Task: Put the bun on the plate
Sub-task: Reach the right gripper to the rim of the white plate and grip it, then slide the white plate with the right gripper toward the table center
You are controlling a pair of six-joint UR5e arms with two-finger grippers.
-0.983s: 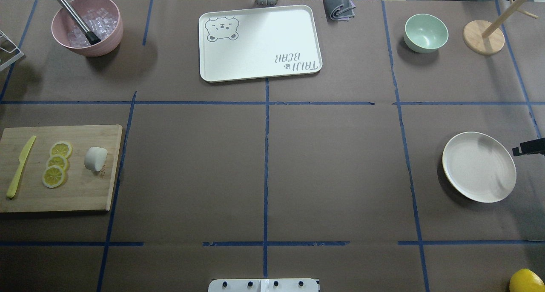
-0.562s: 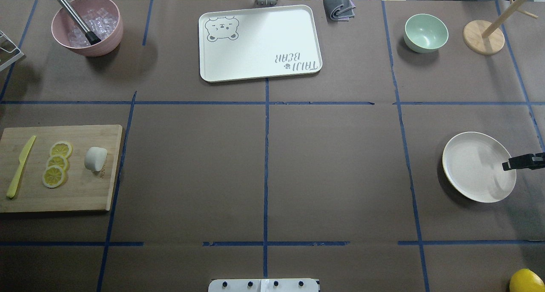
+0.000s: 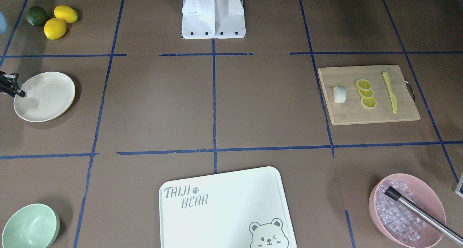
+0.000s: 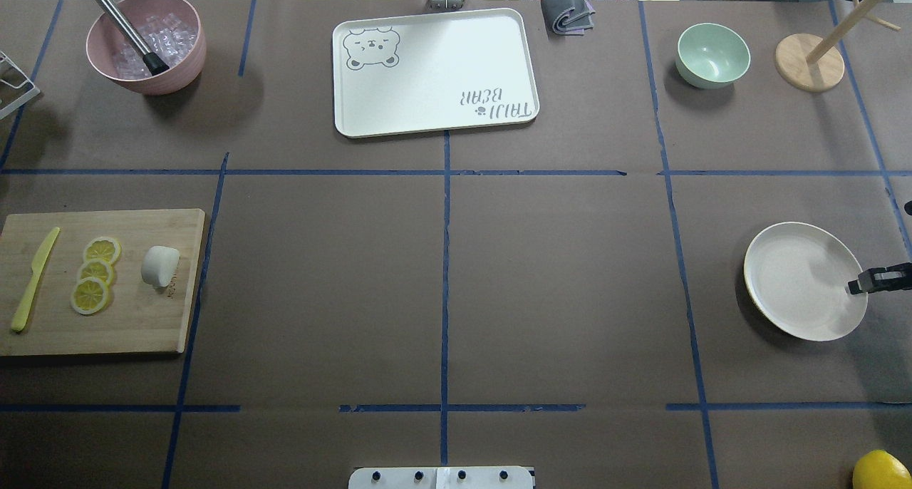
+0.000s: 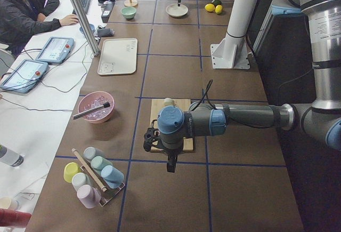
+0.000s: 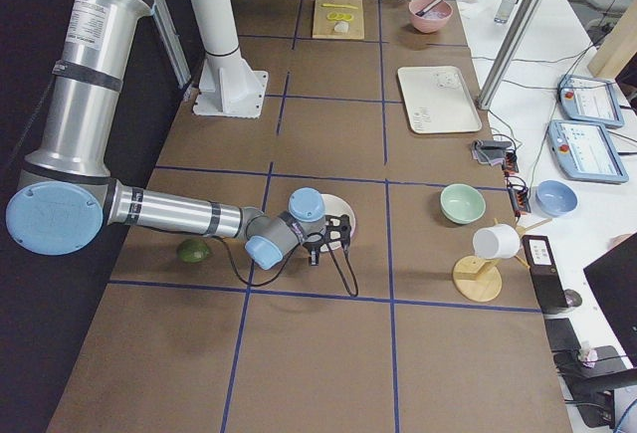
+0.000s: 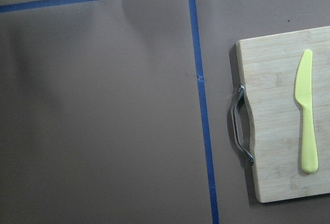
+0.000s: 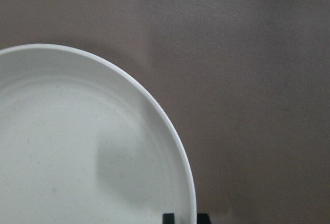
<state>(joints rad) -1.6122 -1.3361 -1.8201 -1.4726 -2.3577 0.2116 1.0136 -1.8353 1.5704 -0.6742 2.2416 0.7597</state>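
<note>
The bun point(image 4: 159, 266) lies on the wooden cutting board point(image 4: 128, 318) at the counter's left end, just beside three lemon slices point(image 4: 94, 271). It is well apart from the plate point(image 4: 791, 289), which sits at the right end. The right claw point(image 4: 855, 286) is at the plate's right rim, one tip on each side of it, closing on it. The left claw point(image 5: 169, 164) hangs beyond the board's left end; whether it is apart or together cannot be told.

No step toward the bun looks begun. The likely risks:
- A pull on the rim may tip or drag the plate.
- The soft bun may squash under a hard squeeze.
- A wide approach may knock the slices.
- The long carry across the counter may shake the bun loose.
</note>
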